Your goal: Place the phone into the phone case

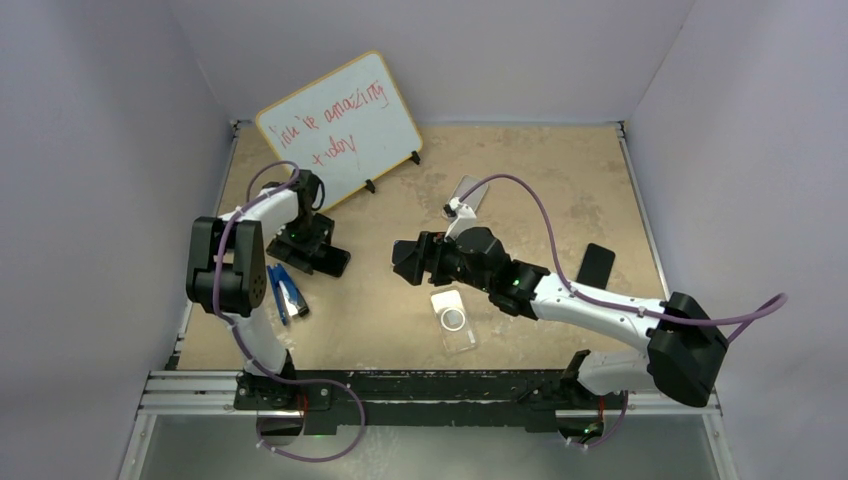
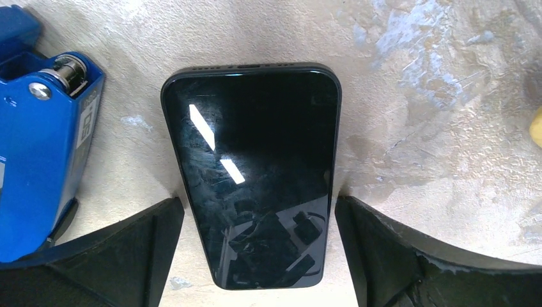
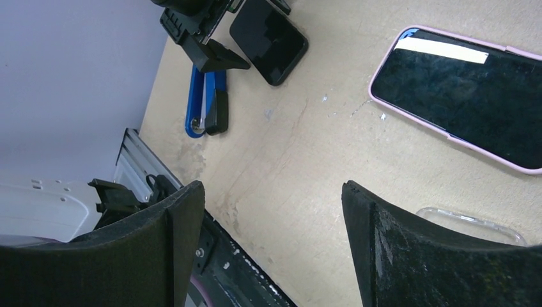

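Note:
The black phone lies flat, screen up, on the tan table at the left. My left gripper is open and low over it. Its fingers stand on either side of the phone's near end, with a thin gap on each side. The clear phone case, with a white ring, lies empty near the table's front centre. My right gripper is open and empty above the table, between the phone and the case. In the right wrist view it faces the phone, and a clear rim shows beside its right finger.
A blue stapler lies just left of the phone. A phone in a pink case lies near my right gripper. A second dark phone lies at the right. A whiteboard stands at the back left.

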Motion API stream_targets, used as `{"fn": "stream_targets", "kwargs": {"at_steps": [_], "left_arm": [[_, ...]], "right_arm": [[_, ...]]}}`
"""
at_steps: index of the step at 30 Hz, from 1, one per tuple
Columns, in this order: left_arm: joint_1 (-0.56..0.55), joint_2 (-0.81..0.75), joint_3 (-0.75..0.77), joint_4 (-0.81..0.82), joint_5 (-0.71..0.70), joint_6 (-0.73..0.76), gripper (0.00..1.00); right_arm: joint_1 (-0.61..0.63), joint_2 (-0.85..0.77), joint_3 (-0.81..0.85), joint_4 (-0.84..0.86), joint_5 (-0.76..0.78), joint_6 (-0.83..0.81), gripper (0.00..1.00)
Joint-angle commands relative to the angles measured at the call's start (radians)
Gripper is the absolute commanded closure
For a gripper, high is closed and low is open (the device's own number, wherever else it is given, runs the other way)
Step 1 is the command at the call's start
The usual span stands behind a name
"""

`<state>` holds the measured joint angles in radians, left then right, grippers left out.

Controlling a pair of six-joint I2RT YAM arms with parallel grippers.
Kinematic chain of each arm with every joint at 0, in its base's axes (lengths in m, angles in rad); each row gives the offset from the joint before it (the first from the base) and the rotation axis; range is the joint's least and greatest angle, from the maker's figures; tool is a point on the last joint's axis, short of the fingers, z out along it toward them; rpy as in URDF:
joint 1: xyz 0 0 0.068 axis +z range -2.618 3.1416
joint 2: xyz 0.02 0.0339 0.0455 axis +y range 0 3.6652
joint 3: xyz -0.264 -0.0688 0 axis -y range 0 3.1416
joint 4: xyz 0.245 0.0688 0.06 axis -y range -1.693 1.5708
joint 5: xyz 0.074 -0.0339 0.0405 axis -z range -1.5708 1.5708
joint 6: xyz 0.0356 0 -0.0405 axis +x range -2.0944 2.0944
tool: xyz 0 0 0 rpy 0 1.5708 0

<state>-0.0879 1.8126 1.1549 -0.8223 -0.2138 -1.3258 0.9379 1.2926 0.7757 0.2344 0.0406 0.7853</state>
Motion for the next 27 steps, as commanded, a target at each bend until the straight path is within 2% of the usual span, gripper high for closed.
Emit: {"fn": "stream_targets", "kwargs": {"at_steps": [1, 8, 10, 14, 18, 24, 27], "left_arm": [[0.005, 0.022, 0.021, -0.022, -0.015, -0.022, 0.07], [0.004, 0.001, -0.018, -0.018, 0.046, 0.026, 0.23], [0.003, -0.023, -0.034, -0.003, 0.077, 0.057, 0.31], [-0.004, -0.099, -0.066, -0.007, 0.091, 0.104, 0.40], [-0.018, -0.194, -0.141, 0.023, 0.119, 0.120, 0.43], [-0.047, -0.290, -0.237, 0.092, 0.198, 0.169, 0.56], [-0.070, -0.318, -0.268, 0.106, 0.248, 0.194, 0.57]], "right_arm": [[0.002, -0.026, 0.001, -0.002, 0.030, -0.017, 0.20], [0.002, -0.004, 0.008, -0.001, 0.028, -0.011, 0.20], [0.002, 0.005, 0.010, -0.001, 0.024, -0.009, 0.20], [0.002, 0.026, 0.013, -0.002, 0.011, -0.003, 0.20], [0.001, 0.056, 0.009, 0.020, -0.017, 0.017, 0.20], [0.002, 0.118, 0.003, 0.074, -0.069, 0.045, 0.22], [0.002, 0.166, 0.023, 0.077, -0.101, 0.031, 0.25]]}}
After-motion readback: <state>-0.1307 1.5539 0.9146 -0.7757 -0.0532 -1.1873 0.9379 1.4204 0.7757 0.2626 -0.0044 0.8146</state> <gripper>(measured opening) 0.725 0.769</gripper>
